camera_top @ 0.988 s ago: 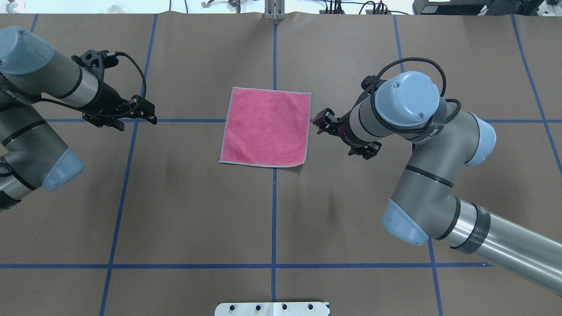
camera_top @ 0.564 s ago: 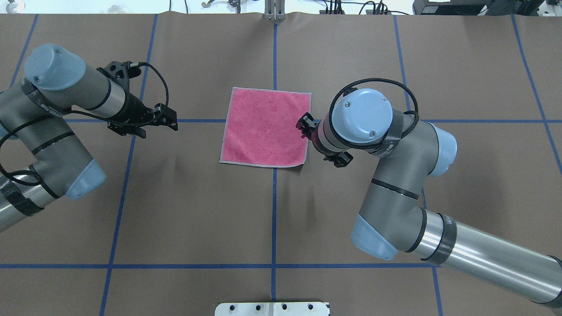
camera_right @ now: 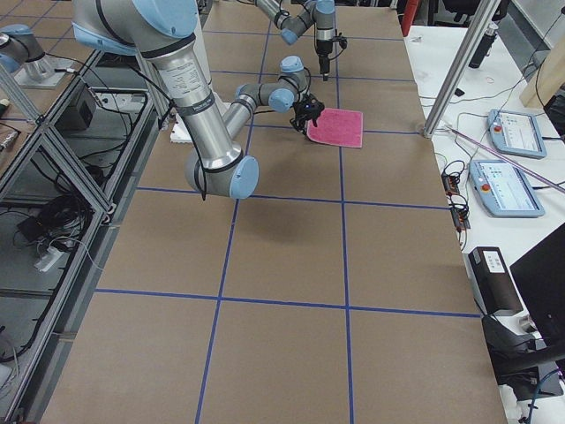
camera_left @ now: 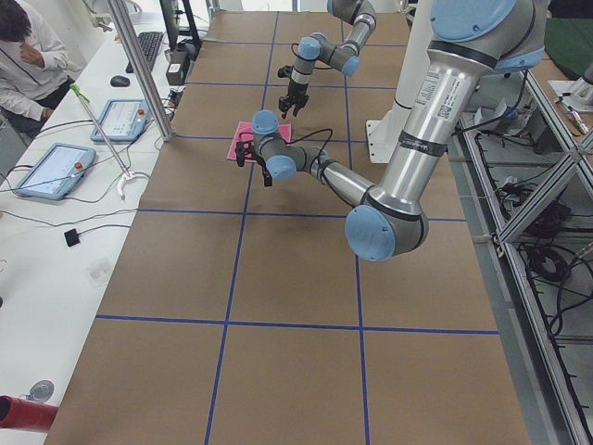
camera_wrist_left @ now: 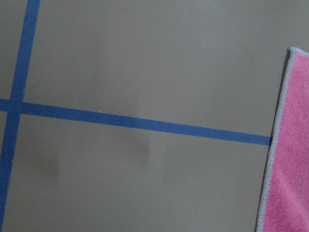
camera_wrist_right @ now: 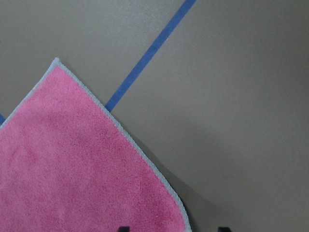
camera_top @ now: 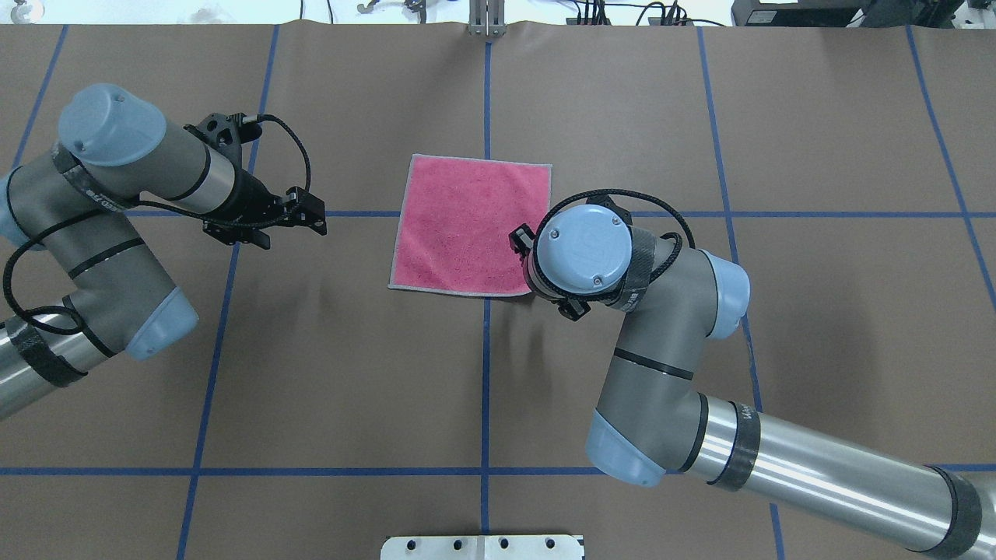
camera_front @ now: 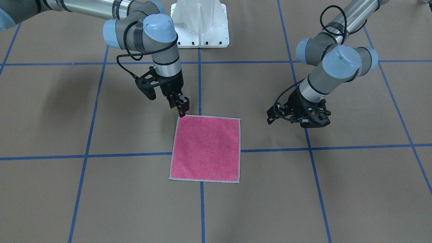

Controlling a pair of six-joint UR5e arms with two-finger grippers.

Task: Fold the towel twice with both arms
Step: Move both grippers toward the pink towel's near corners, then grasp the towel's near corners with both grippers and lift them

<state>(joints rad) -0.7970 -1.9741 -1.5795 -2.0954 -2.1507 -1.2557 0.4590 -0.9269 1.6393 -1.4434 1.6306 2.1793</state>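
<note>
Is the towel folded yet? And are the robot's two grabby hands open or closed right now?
Small square pink terry towel: lying flat, not folded, pink side up.
Right arm's black two-finger end effector: open, down low at the towel's corner on the robot's side, not gripping it yet.
Left arm's black two-finger end effector: off to the side of the towel, holding nothing; open.

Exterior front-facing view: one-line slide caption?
Right hand poised over a corner of the flat pink towel; left hand hovers off to its side.
</note>
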